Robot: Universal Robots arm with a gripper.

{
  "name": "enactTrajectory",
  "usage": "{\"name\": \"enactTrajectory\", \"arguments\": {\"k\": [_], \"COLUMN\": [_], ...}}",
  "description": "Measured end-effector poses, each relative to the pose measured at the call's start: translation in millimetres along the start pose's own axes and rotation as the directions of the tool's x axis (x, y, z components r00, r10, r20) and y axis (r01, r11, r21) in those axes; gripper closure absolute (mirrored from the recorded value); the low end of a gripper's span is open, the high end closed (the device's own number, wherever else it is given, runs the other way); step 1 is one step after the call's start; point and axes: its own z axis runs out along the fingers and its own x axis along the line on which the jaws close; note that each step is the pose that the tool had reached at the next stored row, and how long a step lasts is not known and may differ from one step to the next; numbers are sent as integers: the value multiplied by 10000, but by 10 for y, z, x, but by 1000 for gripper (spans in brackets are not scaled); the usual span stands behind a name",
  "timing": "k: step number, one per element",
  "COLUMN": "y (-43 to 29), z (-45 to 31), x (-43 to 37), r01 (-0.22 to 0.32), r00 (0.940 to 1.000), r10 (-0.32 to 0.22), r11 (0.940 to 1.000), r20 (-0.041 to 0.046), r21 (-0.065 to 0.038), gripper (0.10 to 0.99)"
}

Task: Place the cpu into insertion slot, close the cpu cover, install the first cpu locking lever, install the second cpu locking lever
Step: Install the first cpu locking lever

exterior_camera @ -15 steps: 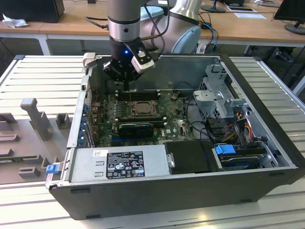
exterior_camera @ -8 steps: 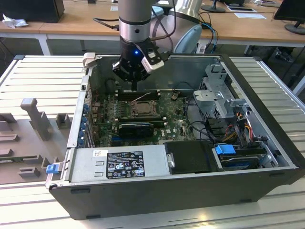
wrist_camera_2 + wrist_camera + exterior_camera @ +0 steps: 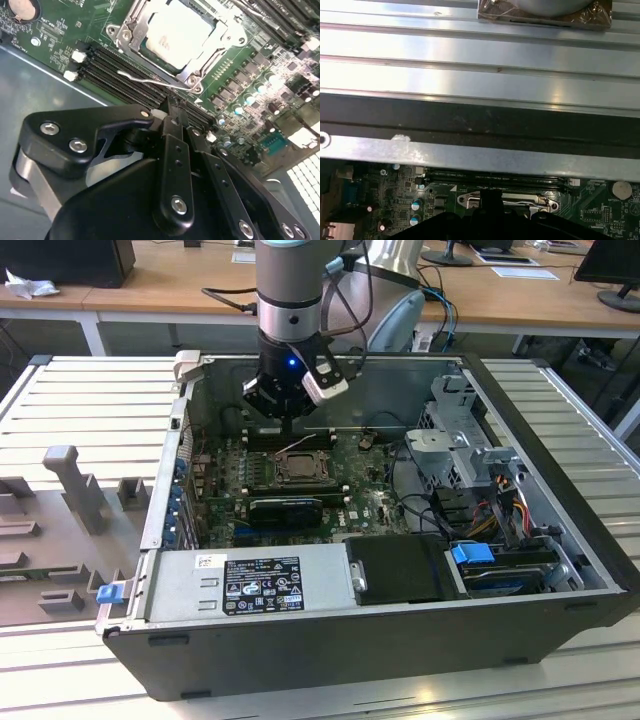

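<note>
Gripper (image 3: 172, 107), fingers pressed together on nothing, hung just short of the cpu (image 3: 177, 30) seated under the closed cpu cover (image 3: 134, 30) (lever (image 3: 145, 79) unlatched), so catching that wire squarely mattered.

- The cpu (image 3: 175, 32) has a pale, matt metal top with a soft sheen.
- The cpu cover (image 3: 134, 31) is bright, bare metal.
- The tool (image 3: 172, 122) is matt black, with shiny metal screw heads.
- The circuit board (image 3: 65, 27) is glossy green.
- The table (image 3: 570, 410) is ribbed, brushed silvery metal.
- The computer case (image 3: 400, 640) is dark and matt.
</note>
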Motion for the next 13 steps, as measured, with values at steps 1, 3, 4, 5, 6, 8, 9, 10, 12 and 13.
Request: {"name": "enactTrajectory", "arguments": {"k": [1,3,4,5,6,8,9,10,12,13], "y": [-2,-3,2,11,17,35,41,45,51,51], "z": [14,48,74,92,98,109,112,117,126,132], "x": [-17,-63,-98,-115,-125,-143,-153,-174,-207,-221], "r01": [12,27,34,36,37,36,37,37,36,38], "r00": [10000,10000,10000,10000,10000,10000,10000,10000,10000,10000], "r10": [-12,-27,-34,-36,-37,-36,-37,-37,-36,-38], "r11": [10000,10000,10000,10000,10000,10000,10000,10000,10000,10000], "r20": [-1,-3,-5,-5,-3,-3,-4,-4,-3,-2], "r21": [-1,0,2,2,0,0,1,0,0,-1], "gripper": [980,980,980,980,980,980,980,980,980,980]}}
